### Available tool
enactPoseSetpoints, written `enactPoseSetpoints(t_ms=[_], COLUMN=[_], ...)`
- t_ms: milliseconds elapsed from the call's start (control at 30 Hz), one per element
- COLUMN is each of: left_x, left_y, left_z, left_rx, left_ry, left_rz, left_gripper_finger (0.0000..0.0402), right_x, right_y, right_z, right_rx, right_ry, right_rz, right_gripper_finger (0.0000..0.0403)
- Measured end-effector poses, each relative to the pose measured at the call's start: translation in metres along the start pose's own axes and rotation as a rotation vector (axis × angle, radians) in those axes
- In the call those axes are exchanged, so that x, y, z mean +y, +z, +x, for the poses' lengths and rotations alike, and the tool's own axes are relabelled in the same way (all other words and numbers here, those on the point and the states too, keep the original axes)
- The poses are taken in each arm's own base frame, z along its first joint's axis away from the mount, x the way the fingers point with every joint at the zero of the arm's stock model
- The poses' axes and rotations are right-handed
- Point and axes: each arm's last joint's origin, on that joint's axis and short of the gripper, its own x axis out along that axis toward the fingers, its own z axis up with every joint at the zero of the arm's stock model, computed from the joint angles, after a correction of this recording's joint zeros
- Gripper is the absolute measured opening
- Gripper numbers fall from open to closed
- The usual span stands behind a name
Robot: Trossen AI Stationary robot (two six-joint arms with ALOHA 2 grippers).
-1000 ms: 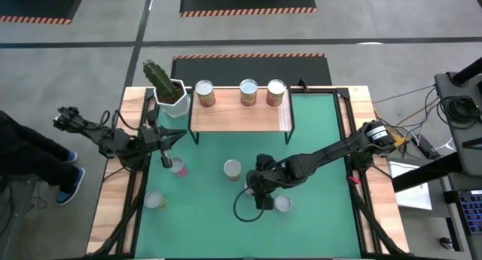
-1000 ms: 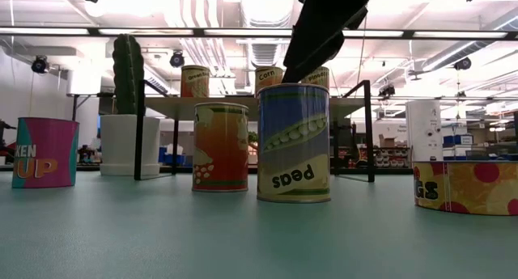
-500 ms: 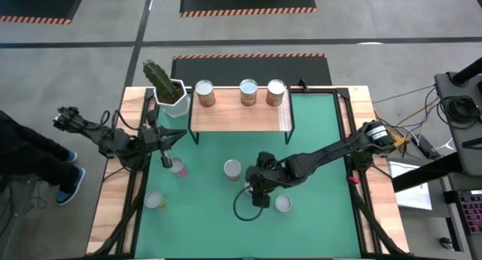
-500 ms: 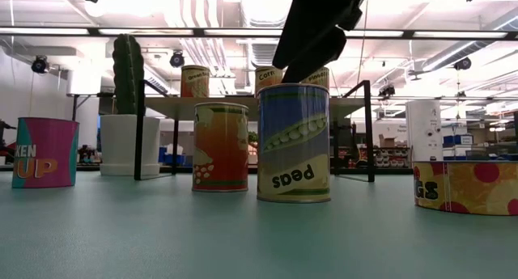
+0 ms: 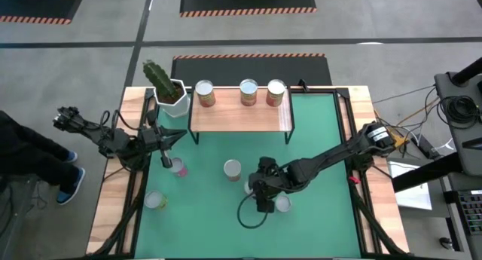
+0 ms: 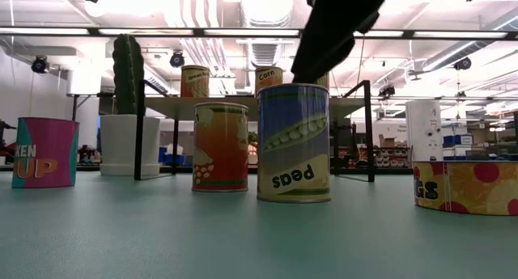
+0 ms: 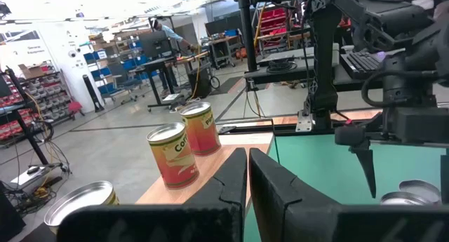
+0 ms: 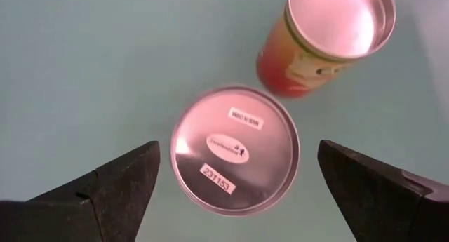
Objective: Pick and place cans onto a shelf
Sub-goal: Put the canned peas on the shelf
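The light-wood shelf point(image 5: 241, 115) stands at the table's far side with three cans point(image 5: 248, 92) on its top. A blue-and-green can labelled peas point(image 6: 293, 143) stands upside down on the green mat. My right gripper point(image 8: 245, 189) hangs open just above it, slanting down, one finger on either side of its silver top point(image 8: 235, 149) and clear of it. An orange can point(image 6: 220, 146) stands just beyond. My left gripper point(image 7: 247, 179) waits shut at the table's left point(image 5: 169, 139), level with the shelf.
A pink can point(image 5: 178, 167), a pale can point(image 5: 156, 200) and a yellow-and-red can point(image 6: 465, 186) stand loose on the mat. The white cactus pot point(image 5: 167, 87) is by the shelf's left end. The shelf's near part point(image 5: 282, 117) is bare.
My right gripper has edged slightly toward the table's right edge above the peas can. It is still open over the can's top. No can has moved.
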Motion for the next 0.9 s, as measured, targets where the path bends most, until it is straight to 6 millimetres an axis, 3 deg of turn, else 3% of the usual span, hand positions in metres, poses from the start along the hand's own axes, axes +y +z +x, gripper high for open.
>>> enactPoseSetpoints(t_ms=[633, 900], left_x=[0.000, 0.000], left_y=[0.000, 0.000], left_z=[0.000, 0.000], left_rx=[0.000, 0.000], left_ry=[0.000, 0.000], left_rz=[0.000, 0.000], left_gripper_finger=[0.0000, 0.0000], right_x=[-0.002, -0.002], right_y=[-0.016, -0.015], right_z=[0.022, 0.022], right_rx=[-0.006, -0.010], right_ry=[0.025, 0.025], right_rz=[0.036, 0.034], right_gripper_finger=[0.0370, 0.0295])
